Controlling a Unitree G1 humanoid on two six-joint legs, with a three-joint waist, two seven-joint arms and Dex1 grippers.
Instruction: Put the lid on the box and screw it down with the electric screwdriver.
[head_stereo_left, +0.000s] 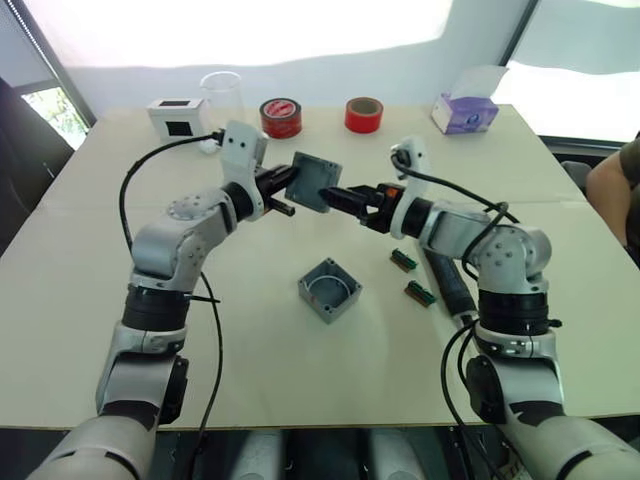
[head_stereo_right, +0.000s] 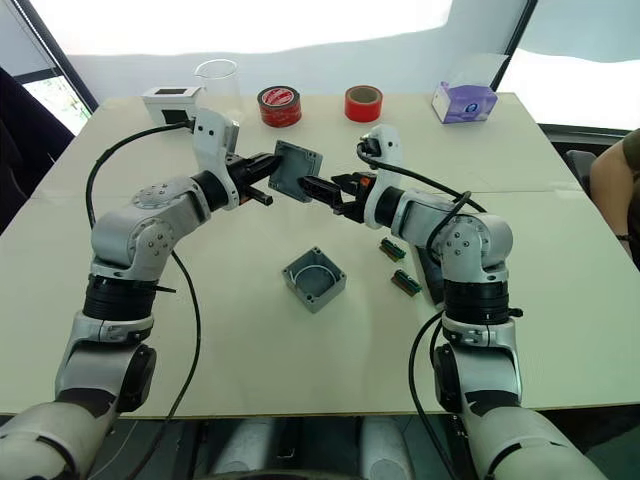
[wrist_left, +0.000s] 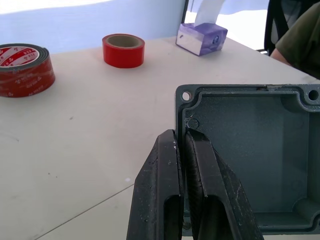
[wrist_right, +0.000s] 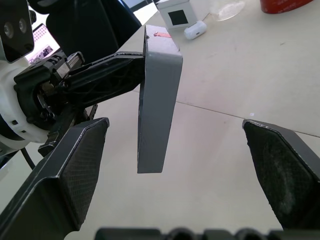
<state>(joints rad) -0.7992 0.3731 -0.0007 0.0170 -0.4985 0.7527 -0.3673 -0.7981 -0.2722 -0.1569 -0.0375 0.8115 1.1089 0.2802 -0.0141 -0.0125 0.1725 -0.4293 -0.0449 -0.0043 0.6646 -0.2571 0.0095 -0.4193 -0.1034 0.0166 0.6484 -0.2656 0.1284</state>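
Left tool (head_stereo_left: 283, 190) clamps lid (head_stereo_left: 314, 181) midair — right tool (wrist_right: 185, 165) wide, beside it.

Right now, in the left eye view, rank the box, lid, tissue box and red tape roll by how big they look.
1. Tissue box, counting the tissue sticking up.
2-3. Box and lid: alike; the lid is held up tilted, so no ranking.
4. Red tape roll, though it sits farther away.

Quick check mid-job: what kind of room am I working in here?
Probably an office or meeting room used as a test bench: one large pale table, bright windows behind, and tape rolls, a tissue box and a seated person around it.
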